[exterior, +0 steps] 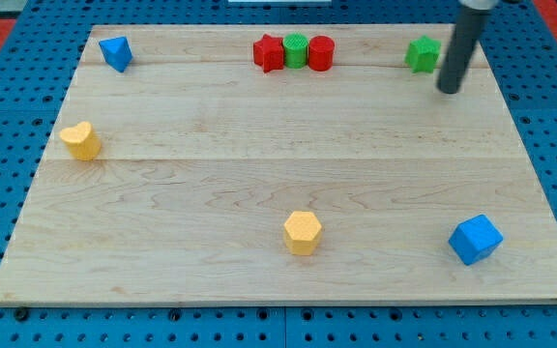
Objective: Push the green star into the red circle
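Green star (422,54) sits left of your tip (449,90), placed to shove it toward red circle (320,53); no claw shows.

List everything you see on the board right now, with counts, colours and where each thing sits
green star: one, green, top right, just left of my tip
red circle: one, red, top centre, right end of a row of three
green circle: one, green, middle of that row
red star: one, red, left end of that row
blue triangle: one, blue, top left
yellow heart: one, yellow, left edge
yellow hexagon: one, yellow, bottom centre
blue cube: one, blue, bottom right
wooden board: one, light wood
my tip: one, dark rod, top right
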Robot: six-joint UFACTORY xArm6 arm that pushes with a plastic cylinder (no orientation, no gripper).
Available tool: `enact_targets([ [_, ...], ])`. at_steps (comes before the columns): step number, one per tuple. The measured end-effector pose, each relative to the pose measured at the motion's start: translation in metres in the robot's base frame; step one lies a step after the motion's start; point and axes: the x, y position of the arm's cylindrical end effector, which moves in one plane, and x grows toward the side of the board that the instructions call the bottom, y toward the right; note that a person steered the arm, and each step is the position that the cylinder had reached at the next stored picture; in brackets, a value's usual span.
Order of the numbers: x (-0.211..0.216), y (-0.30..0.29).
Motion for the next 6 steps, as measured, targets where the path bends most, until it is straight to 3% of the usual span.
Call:
enact_targets([
  [1,-0.029,0.037],
  [2,-0.063,0.02],
  [4,-0.087,-0.103],
  [6,-0.045,-0.029],
])
